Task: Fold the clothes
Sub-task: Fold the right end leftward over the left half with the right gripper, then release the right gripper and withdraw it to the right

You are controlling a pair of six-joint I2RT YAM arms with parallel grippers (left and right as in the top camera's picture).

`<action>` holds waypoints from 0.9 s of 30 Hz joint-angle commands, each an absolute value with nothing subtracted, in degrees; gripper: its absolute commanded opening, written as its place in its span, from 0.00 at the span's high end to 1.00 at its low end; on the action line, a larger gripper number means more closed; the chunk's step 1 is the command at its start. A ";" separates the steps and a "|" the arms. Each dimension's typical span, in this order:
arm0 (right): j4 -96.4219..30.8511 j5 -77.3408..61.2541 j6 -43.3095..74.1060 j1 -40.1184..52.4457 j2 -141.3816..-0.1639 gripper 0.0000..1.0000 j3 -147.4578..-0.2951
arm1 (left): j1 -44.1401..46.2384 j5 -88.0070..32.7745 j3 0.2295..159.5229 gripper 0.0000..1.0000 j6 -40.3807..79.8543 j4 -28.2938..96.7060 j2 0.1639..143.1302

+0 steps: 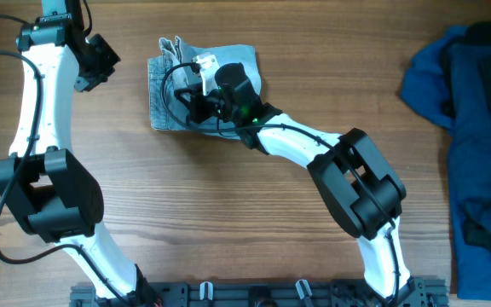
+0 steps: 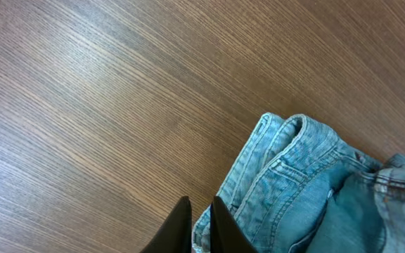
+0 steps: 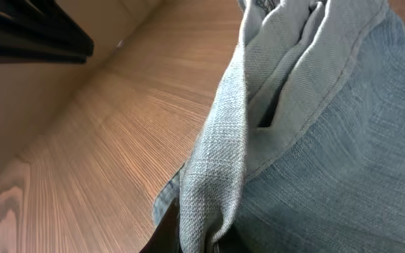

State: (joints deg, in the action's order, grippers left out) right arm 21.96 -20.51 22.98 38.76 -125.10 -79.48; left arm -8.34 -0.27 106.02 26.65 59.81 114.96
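Observation:
A pair of light blue jeans (image 1: 164,94) lies folded into a small bundle at the table's far middle-left. My right gripper (image 1: 196,95) is over the bundle and is shut on a fold of the denim (image 3: 223,161), which rises between its fingers in the right wrist view. My left gripper (image 1: 101,60) hangs to the left of the jeans, fingers together and holding nothing (image 2: 200,228). The left wrist view shows the jeans' waistband edge (image 2: 294,176) just right of those fingertips.
A heap of dark blue clothing (image 1: 471,128) lies along the right edge of the table. Bare wooden tabletop (image 1: 254,222) spreads between the jeans and that heap. The arm bases stand at the near edge.

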 commanded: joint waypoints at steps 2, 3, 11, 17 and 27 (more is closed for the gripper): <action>23.57 -20.29 24.03 40.97 -127.87 0.95 -81.38 | -8.75 -0.14 105.97 0.88 25.78 59.83 115.22; 24.32 -20.29 24.03 41.32 -128.07 0.92 -81.38 | -8.75 -0.14 105.97 0.87 25.78 59.86 115.22; 28.71 -26.24 24.12 42.37 -127.85 0.06 -81.49 | -8.75 -1.02 105.97 0.71 25.85 59.00 115.22; 25.26 -29.26 23.24 37.87 -118.91 0.00 -81.80 | -8.75 -9.32 106.02 0.67 25.74 55.44 114.74; -12.95 -23.00 16.47 21.98 -104.33 0.00 -81.80 | -7.18 -24.77 106.02 0.90 25.76 56.75 114.65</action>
State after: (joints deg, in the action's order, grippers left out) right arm -6.61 -25.19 19.46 25.45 -104.60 -82.00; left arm -8.25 -19.86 106.02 26.02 54.24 114.96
